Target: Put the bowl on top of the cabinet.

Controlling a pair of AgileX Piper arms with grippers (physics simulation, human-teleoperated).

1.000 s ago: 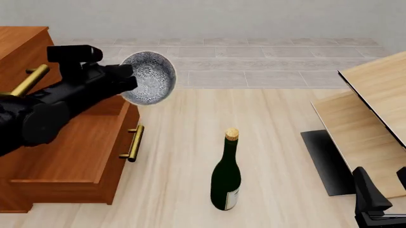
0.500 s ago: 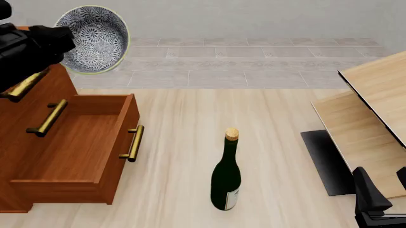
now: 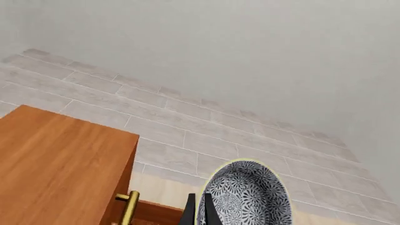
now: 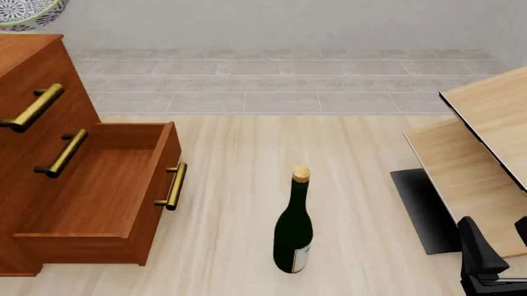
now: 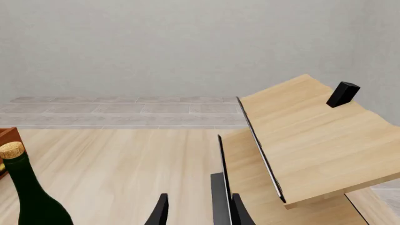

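At the upper left corner of the front view, the bowl [image 4: 29, 13] shows only as a patterned sliver with a pale rim, raised above the top of the cabinet [image 4: 33, 46]. The left wrist view shows the left gripper [image 3: 198, 211] with two dark fingertips set close together at the bowl's rim, evidently pinching it; the bowl hangs off to the side of the cabinet top rather than over it, above a brass bar handle [image 3: 129, 206].

Risks, as judged from this arrangement:
- Release at this position would likely drop the bowl past the cabinet edge, toward the open drawer [image 4: 107, 185] or the floor.
- A thin rim pinch on a deep, tilted bowl may slip or let the bowl swing.
- A descent too near the edge could strike the rim on the cabinet corner.

The right gripper [image 5: 198, 211] sits low near the pale light-wood furniture [image 4: 485, 154], fingers apart and holding nothing.

Surroundings: a pale wood-plank floor [image 4: 239, 203] gives way to grey tiles [image 4: 288, 80] and a plain grey wall. A dark green corked wine bottle [image 4: 294, 228] stands upright on the planks, well apart from the cabinet. The cabinet top is flat, bare reddish-brown wood.
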